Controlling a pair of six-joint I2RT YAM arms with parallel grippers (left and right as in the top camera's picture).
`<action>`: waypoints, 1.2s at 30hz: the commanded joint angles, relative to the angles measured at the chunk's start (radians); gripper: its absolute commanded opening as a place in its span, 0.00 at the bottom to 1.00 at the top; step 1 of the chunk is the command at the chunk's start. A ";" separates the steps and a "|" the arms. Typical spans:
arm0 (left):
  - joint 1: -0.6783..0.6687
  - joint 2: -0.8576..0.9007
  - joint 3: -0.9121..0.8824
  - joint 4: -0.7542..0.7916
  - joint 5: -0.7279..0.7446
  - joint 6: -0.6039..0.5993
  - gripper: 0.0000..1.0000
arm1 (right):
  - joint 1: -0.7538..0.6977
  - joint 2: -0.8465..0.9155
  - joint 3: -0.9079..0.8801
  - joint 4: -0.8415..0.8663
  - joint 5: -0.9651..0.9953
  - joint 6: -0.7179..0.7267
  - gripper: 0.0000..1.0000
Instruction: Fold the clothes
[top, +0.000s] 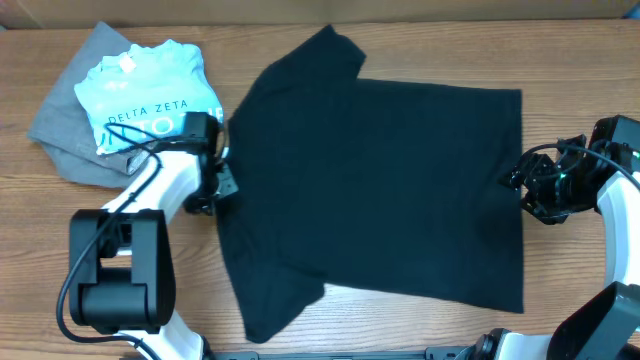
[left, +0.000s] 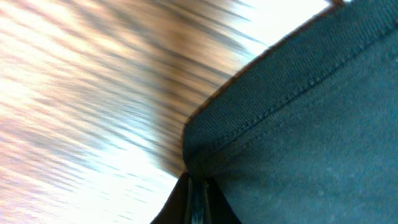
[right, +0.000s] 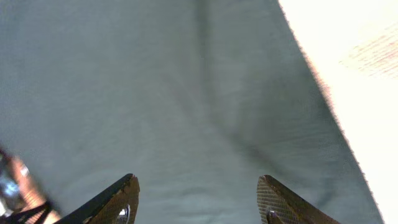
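The black T-shirt (top: 380, 190) lies spread flat across the middle of the wooden table, neck end to the left, hem to the right. My left gripper (top: 222, 182) is at the shirt's left edge by the neck; in the left wrist view its fingers (left: 198, 186) are pressed together on the stitched edge of the black fabric (left: 298, 137). My right gripper (top: 522, 185) is at the shirt's right hem; in the right wrist view its two fingers (right: 198, 186) stand wide apart well above the fabric (right: 174, 93), holding nothing.
A light blue T-shirt with white lettering (top: 150, 95) lies on a grey garment (top: 70, 130) at the back left. Bare wooden table (top: 560, 60) surrounds the shirt. The arm bases stand at the front left and front right.
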 joint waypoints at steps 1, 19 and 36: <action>0.050 0.034 -0.003 -0.008 -0.037 -0.010 0.13 | 0.003 -0.017 -0.091 0.021 0.109 0.064 0.65; -0.069 -0.348 0.089 -0.360 0.119 0.119 0.55 | 0.003 -0.019 -0.175 0.084 -0.014 0.063 0.63; -0.320 -0.348 -0.340 -0.330 0.336 -0.163 0.59 | 0.003 -0.019 -0.175 0.096 -0.014 0.063 0.65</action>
